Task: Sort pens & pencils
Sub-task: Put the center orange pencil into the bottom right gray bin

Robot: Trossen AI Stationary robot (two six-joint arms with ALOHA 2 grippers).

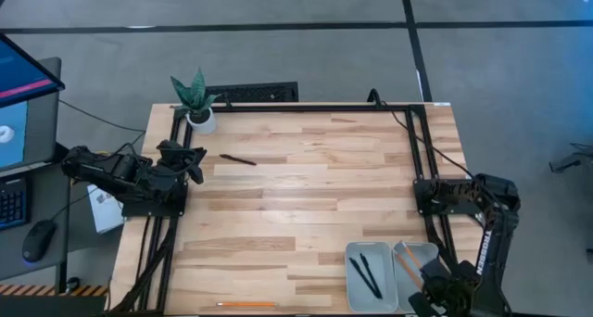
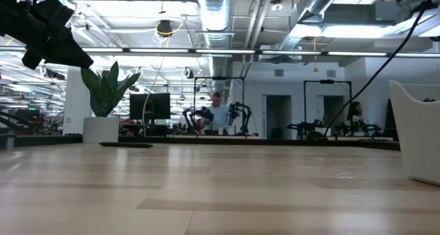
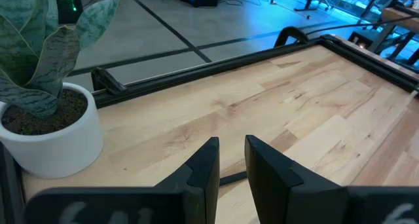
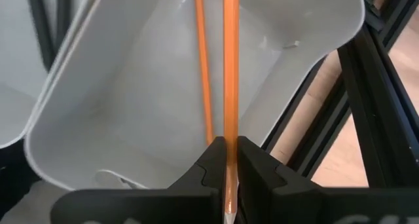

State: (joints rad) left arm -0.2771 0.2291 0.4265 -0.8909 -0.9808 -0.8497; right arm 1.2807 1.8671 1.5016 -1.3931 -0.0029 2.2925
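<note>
Two white trays sit at the table's near right corner. The left tray (image 1: pixel 371 278) holds two black pens (image 1: pixel 367 276). A third black pen (image 1: pixel 238 159) lies flat on the table near my left gripper (image 1: pixel 192 161), which hovers open with a narrow gap (image 3: pixel 230 160) just short of that pen (image 3: pixel 233 179). My right gripper (image 4: pixel 229 160) is over the right tray (image 4: pixel 131 99), shut on an orange pencil (image 4: pixel 230 67). A second pencil (image 4: pixel 204 73) lies in that tray. Another orange pencil (image 1: pixel 246 304) lies by the table's near edge. My right gripper pinches the orange pencil between its two fingers, close to the pale sharpened tip (image 4: pixel 229 212). The shaft (image 4: pixel 230 119) runs along the fingers and reaches out over the right tray. Whether its far end touches the tray, I cannot tell.
A potted plant in a white pot (image 1: pixel 197 104) stands at the far left corner, close to my left arm. A black frame rail (image 1: pixel 278 107) runs along the table's edges. The middle of the wooden table (image 1: pixel 315 196) is bare. A monitor, keyboard and mouse sit beyond the left edge.
</note>
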